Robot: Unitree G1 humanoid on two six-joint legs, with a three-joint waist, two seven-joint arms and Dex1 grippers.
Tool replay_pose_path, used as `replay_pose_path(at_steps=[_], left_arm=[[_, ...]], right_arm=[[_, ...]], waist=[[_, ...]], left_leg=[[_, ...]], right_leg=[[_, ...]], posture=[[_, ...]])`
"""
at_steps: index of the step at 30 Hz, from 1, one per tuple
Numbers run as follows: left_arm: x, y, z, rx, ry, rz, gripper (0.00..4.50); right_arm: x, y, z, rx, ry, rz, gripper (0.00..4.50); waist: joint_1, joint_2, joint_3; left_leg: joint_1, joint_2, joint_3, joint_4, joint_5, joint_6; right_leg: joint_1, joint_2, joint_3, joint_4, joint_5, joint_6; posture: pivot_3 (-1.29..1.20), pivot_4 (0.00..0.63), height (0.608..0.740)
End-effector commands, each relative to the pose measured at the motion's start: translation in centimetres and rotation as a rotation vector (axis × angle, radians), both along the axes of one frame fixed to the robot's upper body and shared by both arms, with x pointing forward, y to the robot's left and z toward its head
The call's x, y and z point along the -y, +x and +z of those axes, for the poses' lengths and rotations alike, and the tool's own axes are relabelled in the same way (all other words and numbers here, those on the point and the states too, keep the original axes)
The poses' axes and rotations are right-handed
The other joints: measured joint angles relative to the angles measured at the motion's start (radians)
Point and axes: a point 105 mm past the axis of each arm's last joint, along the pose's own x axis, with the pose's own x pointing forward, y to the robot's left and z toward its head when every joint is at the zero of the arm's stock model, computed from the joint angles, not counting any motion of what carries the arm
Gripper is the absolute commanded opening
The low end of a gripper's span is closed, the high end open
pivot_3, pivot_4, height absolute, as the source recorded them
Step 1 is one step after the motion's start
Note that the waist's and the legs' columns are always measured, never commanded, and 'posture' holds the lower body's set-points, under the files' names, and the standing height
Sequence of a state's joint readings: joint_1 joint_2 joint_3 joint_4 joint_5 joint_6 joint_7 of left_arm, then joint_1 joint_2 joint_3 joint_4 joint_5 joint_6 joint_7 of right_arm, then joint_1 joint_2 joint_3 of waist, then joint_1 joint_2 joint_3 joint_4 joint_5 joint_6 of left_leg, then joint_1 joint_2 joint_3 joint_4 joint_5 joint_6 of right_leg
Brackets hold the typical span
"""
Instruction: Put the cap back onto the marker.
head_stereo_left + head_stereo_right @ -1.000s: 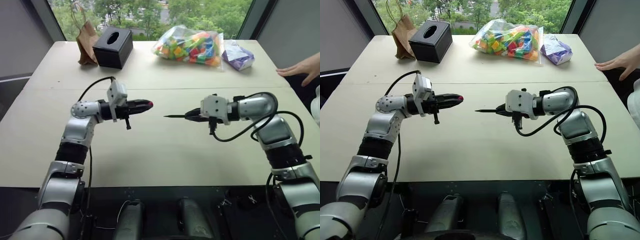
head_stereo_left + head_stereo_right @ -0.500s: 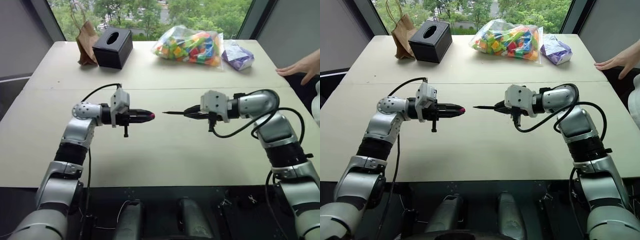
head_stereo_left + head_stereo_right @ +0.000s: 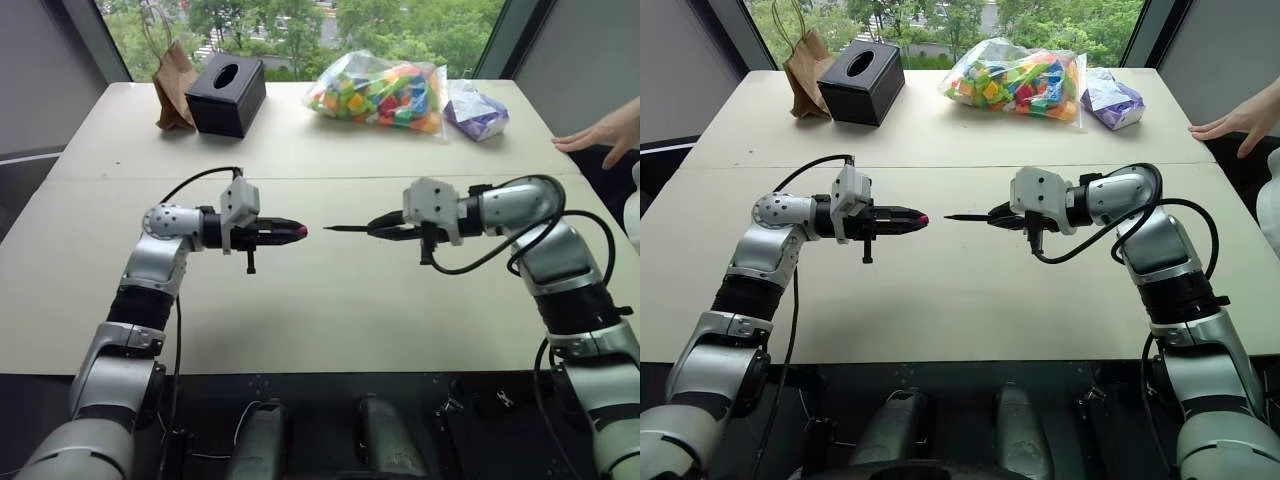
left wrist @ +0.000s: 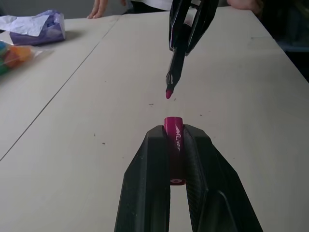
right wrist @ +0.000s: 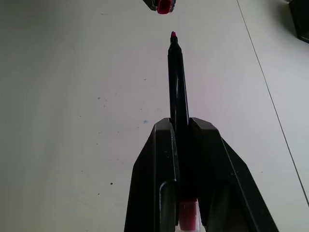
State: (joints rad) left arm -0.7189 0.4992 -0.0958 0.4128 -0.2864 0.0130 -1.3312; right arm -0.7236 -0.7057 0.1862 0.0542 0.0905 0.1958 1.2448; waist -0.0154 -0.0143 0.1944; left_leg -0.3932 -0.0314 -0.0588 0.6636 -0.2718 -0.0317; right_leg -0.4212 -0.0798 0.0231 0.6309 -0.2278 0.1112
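Soft daylight enters through the window behind the black rectangular tissue box (image 3: 226, 93); shadows stay faint, head views sharp.

Cap (image 4: 173, 137): lower half hidden between my left gripper's (image 4: 177, 142) fingers. Marker (image 5: 177, 82): rear barrel hidden inside my right gripper (image 5: 182, 126). Person's hand (image 3: 603, 134) cut off by the frame's right edge. Print on cap too small to read in the head views.
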Motion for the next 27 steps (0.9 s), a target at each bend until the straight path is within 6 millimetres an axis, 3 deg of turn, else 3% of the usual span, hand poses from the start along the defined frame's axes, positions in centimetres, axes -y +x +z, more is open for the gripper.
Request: replay_pose_path(at_steps=[1,27], left_arm=[[0.1,0.0,0.9,0.043,-0.01,-0.003,0.0],[1.3,-0.4,1.2,0.04,-0.021,-0.044,0.0]], right_arm=[[-0.9,-0.6,1.5,0.051,0.018,0.04,0.02],[-1.7,-0.6,1.6,0.053,0.036,0.053,0.02]], waist=[[0.0,0.0,0.0],[0.0,0.0,0.0]], left_leg=[[0.0,0.0,0.0,0.0,0.0,0.0],[0.0,0.0,0.0,0.0,0.0,0.0]], right_leg=[[0.0,0.0,0.0,0.0,0.0,0.0],[0.0,0.0,0.0,0.0,0.0,0.0]], posture=[[0.0,0.15,0.74],[0.0,0.15,0.74]])
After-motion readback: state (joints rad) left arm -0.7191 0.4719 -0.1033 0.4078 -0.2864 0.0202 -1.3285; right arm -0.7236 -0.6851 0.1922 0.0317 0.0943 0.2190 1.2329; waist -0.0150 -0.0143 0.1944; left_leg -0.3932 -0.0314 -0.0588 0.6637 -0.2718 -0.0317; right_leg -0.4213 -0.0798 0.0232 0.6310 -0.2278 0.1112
